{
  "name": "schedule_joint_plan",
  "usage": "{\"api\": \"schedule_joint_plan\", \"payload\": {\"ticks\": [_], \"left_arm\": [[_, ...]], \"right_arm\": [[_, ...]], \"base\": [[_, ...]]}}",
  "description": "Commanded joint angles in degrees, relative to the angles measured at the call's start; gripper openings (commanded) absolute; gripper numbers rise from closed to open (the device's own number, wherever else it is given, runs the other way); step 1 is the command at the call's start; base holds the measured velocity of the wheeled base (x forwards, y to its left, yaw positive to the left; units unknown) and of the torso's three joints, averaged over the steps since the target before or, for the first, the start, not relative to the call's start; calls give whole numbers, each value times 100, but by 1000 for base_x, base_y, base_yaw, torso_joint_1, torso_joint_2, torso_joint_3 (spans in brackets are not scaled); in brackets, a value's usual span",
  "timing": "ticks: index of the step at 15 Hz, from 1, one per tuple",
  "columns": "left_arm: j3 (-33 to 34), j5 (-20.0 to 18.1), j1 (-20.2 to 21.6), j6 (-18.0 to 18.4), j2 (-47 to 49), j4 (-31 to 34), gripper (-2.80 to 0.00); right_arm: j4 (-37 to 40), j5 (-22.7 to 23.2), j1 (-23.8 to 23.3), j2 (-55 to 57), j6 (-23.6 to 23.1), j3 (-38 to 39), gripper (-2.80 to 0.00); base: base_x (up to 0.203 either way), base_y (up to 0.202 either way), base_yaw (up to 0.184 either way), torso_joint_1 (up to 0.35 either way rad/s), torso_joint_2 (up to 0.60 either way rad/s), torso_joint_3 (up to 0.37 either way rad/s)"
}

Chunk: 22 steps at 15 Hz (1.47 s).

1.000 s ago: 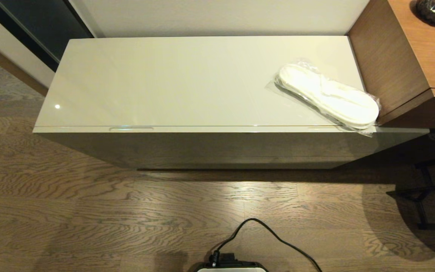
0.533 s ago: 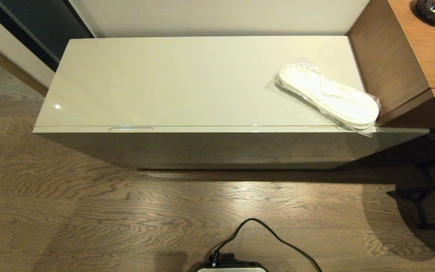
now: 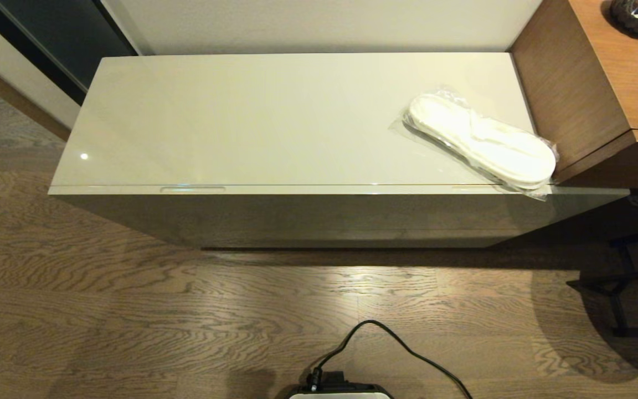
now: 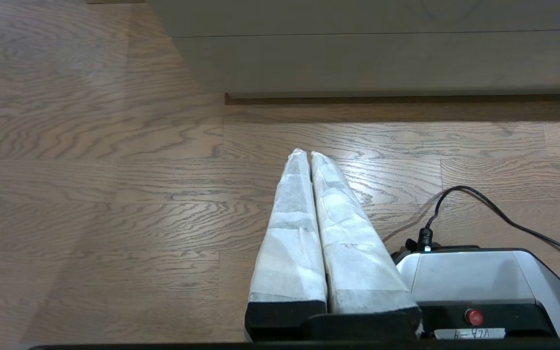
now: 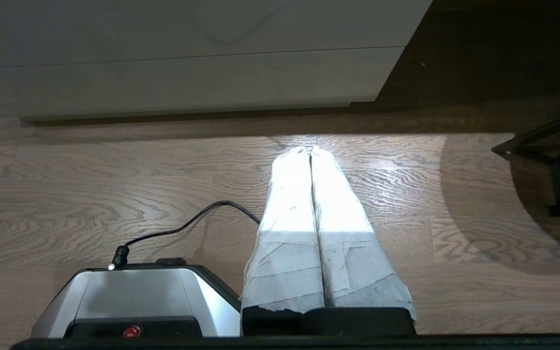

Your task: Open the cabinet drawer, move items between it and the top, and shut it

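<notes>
The wooden floor [image 3: 186, 310], grey-brown planks with strong wavy grain, is the biggest surface in the scene, and on it stands the long low cabinet [image 3: 308, 219], glossy beige and sharp-edged. Its top [image 3: 252, 116], a smooth reflective worktop, is bare but for the slippers [image 3: 482, 138], flat and white, sealed in crinkly clear plastic, lying at the cabinet's right end just beside the brown wood-grain unit [image 3: 568, 94]. The cabinet drawer [image 3: 319, 189] is shut; of its recessed handles, the left slot handle [image 3: 193, 189] shows plainly along the cabinet's front edge (the right one is partly under the slippers' wrapper). No other wrapped bundle is visible.

The task looks to be at its very start, opening not yet begun. Both arms hang parked low in front of the cabinet, over the floor: the left gripper [image 4: 307, 154] and right gripper [image 5: 310, 149] each have their white-wrapped fingers pressed together, holding nothing. The next move probably calls for raising an arm to a slot handle, hooking a fingertip in, and pulling straight outward.
</notes>
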Motion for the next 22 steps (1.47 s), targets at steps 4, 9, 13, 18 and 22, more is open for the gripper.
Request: {"api": "schedule_joint_plan", "payload": {"ticks": [4, 9, 13, 18, 22], "left_arm": [[0, 4, 0, 0, 9, 0, -280], [0, 4, 0, 0, 9, 0, -280], [0, 4, 0, 0, 9, 0, -280], [0, 4, 0, 0, 9, 0, -280], [0, 4, 0, 0, 9, 0, -280]], "right_arm": [[-1, 5, 2, 0, 0, 18, -280], [-1, 4, 2, 0, 0, 18, -280], [-1, -4, 2, 0, 0, 18, -280], [-1, -4, 2, 0, 0, 18, -280], [-1, -3, 2, 0, 0, 18, -280]], "base": [[0, 0, 0, 0, 0, 0], [0, 0, 0, 0, 0, 0], [0, 0, 0, 0, 0, 0], [0, 0, 0, 0, 0, 0], [0, 0, 0, 0, 0, 0]]}}
